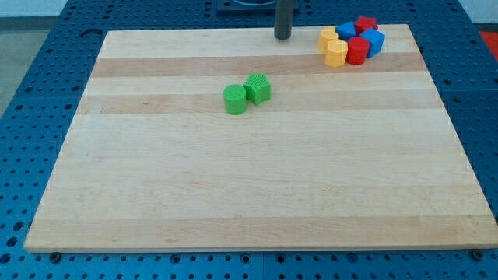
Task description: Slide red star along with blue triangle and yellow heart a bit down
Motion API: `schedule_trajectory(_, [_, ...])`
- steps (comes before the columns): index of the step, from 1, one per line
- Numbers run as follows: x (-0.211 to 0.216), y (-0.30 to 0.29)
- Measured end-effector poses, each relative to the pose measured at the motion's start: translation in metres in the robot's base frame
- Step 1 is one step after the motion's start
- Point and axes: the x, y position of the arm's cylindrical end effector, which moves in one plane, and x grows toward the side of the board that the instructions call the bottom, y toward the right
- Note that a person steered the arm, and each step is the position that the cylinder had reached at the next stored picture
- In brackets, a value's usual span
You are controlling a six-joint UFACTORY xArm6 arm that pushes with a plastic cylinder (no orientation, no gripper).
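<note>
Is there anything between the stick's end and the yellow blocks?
No. In the camera view, only bare wooden board lies between my tip and the yellow blocks at the view's top right.

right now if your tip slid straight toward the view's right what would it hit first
Probably the yellow block at the left edge of the cluster near the view's top right. My tip sits left of it, apart, at about the same height in the view. Depth is hard to judge, so it might only graze it.

Two touching green blocks [247, 94] on wooden board [233, 194]
</note>
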Motion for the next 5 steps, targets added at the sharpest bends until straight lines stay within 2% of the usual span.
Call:
schedule_trajectory(2, [0.064,-0.002])
schedule_trajectory(3, [0.116,0.013])
schedule_trajectory(4, [0.141,0.074])
schedule_trajectory(5, [0.130,0.176])
